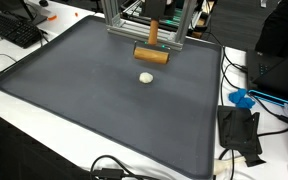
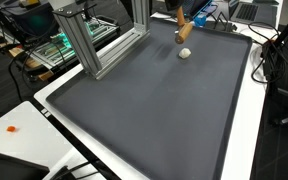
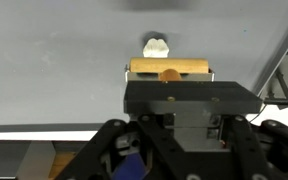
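A wooden mallet [image 1: 152, 53] hangs head-down from my gripper just above the dark grey mat [image 1: 94, 110], its handle pointing up to the top edge of both exterior views [image 2: 182, 30]. My gripper [image 3: 172, 92] sits over the handle. Its fingertips are hidden behind its own black body, and in the exterior views it is cut off at the top. In the wrist view I look down along the handle at the mallet head [image 3: 169, 67]. A small white lump [image 1: 145, 77] lies on the mat just beyond the head, apart from it, and also shows in the wrist view [image 3: 156, 46] and in an exterior view [image 2: 185, 53].
An aluminium frame [image 1: 144, 25] stands at the mat's back edge around the mallet [image 2: 89, 45]. A keyboard [image 1: 14, 30] lies off one corner of the mat. Black gear and cables [image 1: 239, 130] and a blue object [image 1: 241, 98] lie beside the mat on the white table.
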### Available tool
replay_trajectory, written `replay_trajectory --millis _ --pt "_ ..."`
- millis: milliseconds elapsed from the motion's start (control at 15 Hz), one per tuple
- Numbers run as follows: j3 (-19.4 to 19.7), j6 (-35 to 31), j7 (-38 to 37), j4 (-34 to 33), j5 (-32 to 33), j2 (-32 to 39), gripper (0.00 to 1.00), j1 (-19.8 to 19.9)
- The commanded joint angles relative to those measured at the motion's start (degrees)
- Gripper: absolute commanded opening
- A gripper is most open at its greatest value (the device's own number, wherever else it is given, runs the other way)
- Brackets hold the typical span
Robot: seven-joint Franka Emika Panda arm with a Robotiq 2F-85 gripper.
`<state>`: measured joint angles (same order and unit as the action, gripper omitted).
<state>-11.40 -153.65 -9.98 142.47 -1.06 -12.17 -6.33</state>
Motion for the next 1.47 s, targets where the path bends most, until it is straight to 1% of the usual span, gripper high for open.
replay_trajectory --millis 0,267,333,600,667,1000,1200,1400 --pt "0.7 -0.3 0.1 -0.3 0.2 1.1 0.53 -0.4" --pt "0.9 -0.5 0.2 -1.3 0.3 2.7 0.53 -0.5" --pt "0.9 -0.5 0.2 -1.4 0.3 2.7 0.28 -0.5" --pt "0.7 -3.0 -0.2 -2.1 1.5 5.4 0.28 -0.1" --pt "1.0 -3.9 1.1 -2.5 0.5 6.3 0.28 -0.5" --pt "1.5 -6.8 1.0 -3.6 4.2 9.7 0.28 0.0" --pt "2.1 -7.0 2.0 -4.8 4.8 11.8 0.28 -0.1" --pt "2.6 -5.4 4.0 -5.7 4.1 13.1 0.28 -0.3"
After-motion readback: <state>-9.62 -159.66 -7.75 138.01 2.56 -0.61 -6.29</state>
